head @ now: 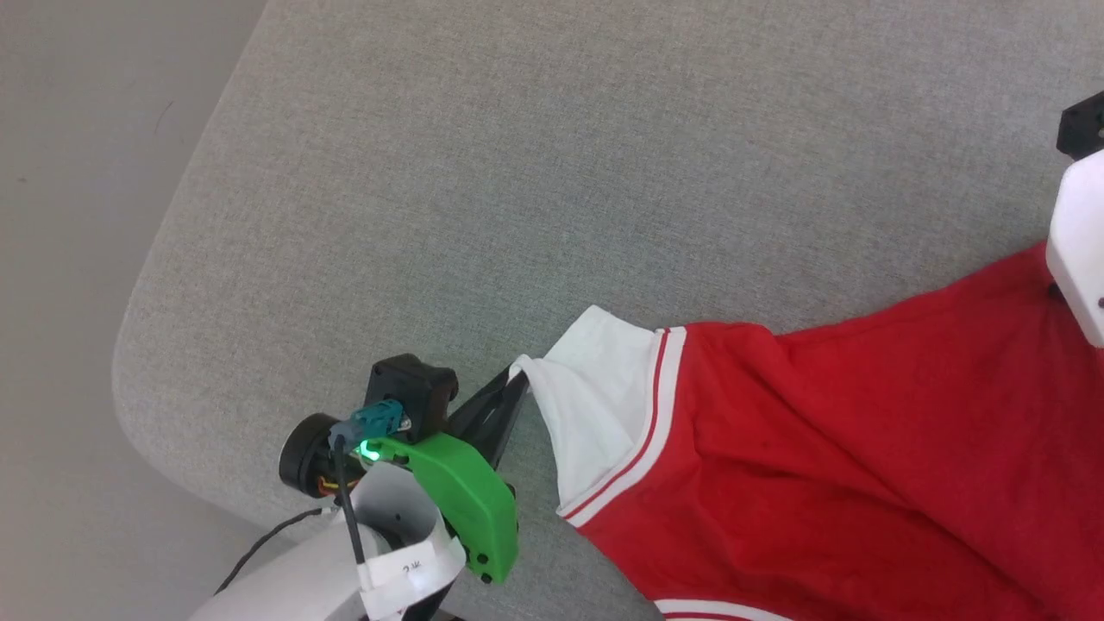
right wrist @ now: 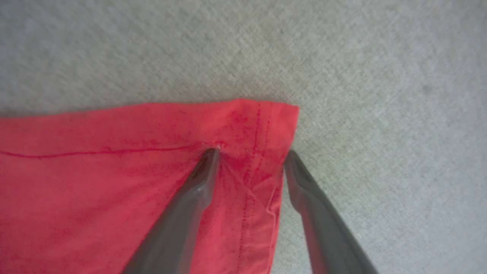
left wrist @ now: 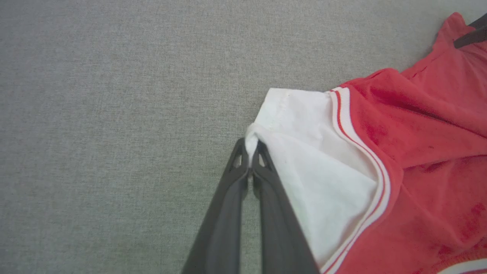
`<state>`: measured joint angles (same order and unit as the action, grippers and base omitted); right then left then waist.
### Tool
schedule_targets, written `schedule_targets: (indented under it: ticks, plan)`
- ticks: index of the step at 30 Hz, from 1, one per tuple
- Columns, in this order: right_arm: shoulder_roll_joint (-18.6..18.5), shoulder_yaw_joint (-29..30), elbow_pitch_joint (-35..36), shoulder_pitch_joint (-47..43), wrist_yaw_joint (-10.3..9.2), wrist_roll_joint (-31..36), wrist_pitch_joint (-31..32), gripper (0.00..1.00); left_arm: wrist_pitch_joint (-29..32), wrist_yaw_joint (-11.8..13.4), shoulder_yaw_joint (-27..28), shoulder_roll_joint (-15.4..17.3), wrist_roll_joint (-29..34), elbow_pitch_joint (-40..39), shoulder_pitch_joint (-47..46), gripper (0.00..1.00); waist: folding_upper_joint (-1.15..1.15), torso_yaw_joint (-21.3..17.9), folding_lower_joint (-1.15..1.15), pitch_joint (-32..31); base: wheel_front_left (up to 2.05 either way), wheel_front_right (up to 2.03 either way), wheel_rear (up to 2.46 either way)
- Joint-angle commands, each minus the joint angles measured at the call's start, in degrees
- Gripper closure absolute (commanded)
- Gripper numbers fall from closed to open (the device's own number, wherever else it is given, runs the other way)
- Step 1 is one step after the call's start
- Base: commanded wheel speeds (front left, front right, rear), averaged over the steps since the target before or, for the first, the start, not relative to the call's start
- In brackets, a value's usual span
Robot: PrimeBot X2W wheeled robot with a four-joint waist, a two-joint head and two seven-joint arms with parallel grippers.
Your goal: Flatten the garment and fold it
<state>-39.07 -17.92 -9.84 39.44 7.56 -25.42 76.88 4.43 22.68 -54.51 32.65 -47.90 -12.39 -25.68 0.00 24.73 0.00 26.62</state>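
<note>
Nearest, at 7 o'clock in the head view, the left gripper (head: 517,381), with two long dark fingers, is pinched tight on the edge of the white short sleeve (head: 595,405) of the red jersey T-shirt (head: 819,448) with red-and-white striped trim. The shirt lies rumpled from 6 to 3 o'clock on the grey cloth-covered desk (head: 517,172). Farther off, in its wrist view, the right gripper (right wrist: 251,154) stands wide over a red hem corner, one finger (right wrist: 205,171) on the cloth and the other just off its edge.
</note>
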Motion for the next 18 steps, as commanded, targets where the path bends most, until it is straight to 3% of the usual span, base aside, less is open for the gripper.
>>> schedule_targets:
  ticks: [1,7,18]
  plan:
    - [0.92,-2.10,-2.86,-4.79,-0.08,-0.32,0.13,1.00,-0.36,-0.23,0.17,-0.17,0.27,0.21,-0.84,1.00,0.00,-0.14,0.00,-0.25,0.00,0.00,0.00]
    - [1.21,-1.05,-3.11,-3.97,-0.08,-1.25,-3.09,1.00,-0.16,-0.24,0.56,0.63,-0.03,0.76,-0.92,1.00,0.00,-1.36,0.00,-2.49,0.00,0.00,0.00]
    - [0.01,-2.11,-2.99,-0.02,-0.08,-9.27,-16.24,1.00,1.23,-0.22,1.73,3.35,-1.28,0.54,-0.96,1.00,0.00,-6.25,0.00,-11.05,0.00,0.00,0.00]
